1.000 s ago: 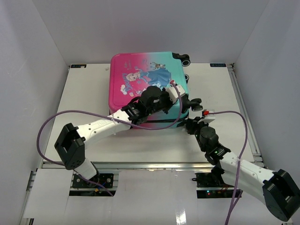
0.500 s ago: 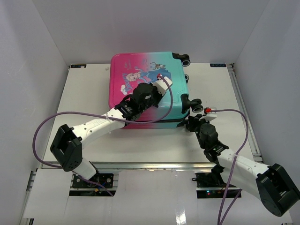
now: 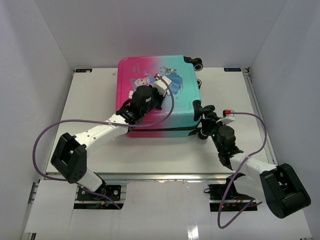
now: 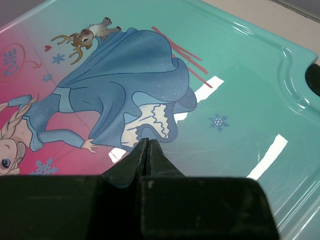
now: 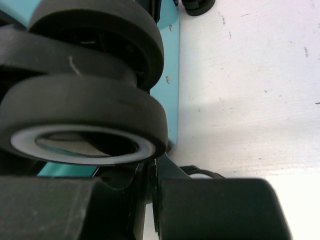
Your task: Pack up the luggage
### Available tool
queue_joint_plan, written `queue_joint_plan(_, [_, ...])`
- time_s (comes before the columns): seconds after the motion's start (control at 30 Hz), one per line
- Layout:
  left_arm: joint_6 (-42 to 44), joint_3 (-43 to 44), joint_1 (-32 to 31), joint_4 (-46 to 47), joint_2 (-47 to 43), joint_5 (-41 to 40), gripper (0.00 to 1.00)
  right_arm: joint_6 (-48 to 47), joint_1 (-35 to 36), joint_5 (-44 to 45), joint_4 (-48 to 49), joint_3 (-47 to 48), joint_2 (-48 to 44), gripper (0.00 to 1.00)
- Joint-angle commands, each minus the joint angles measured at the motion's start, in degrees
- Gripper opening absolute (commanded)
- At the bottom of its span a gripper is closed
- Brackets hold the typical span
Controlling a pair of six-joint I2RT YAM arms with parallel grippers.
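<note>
Left claw (image 4: 148,143) farther back over the luggage (image 4: 235,85), pressed together; right claw (image 5: 150,169) likewise, beside its wheel (image 5: 85,112).

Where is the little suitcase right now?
Seen from above, the suitcase lies shut on the table's far half, left gripper over it, right gripper at its near-right wheel.

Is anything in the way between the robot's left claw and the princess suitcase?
No, nothing visible is. The left claw, shut, hangs right over the lid of the closed luggage, with only bare lid below it. The right claw, also shut, sits beside a black wheel at the case's corner.
</note>
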Motion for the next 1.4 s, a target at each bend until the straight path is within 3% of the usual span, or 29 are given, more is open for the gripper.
queue_joint_plan(0.0, [-0.4,-6.1,1.8,-20.3,4.6,-1.8,0.0,0.0,-4.8,0.0,2.4,3.8,4.0,0.08])
queue_joint_plan(0.33, [-0.3,-6.8,2.0,-20.1,3.9,-2.8,0.0,-1.2,-11.6,-13.4,3.6,8.2,7.1,0.08])
queue_joint_plan(0.67, [0.1,-7.0,2.2,-20.1,3.9,-4.0,0.0,-0.7,-18.4,-35.2,4.1,14.3,14.1,0.08])
queue_joint_plan(0.93, [0.2,-6.3,2.4,-19.9,3.8,-5.0,0.0,2.5,-21.4,-46.9,9.1,12.0,16.2,0.08])
queue_joint_plan(1.13, [1.0,3.0,2.2,-24.0,1.8,-1.9,0.0,8.8,-22.4,-54.7,20.6,10.8,22.5,0.08])
queue_joint_plan(1.3, [1.2,8.5,1.6,-26.0,2.2,-2.5,0.0,9.7,-22.9,-56.3,22.3,10.6,23.8,0.08])
queue_joint_plan(1.37, [2.7,14.7,-1.7,-27.2,2.8,-3.0,0.0,10.7,-22.9,-57.0,23.1,10.3,24.1,0.08])
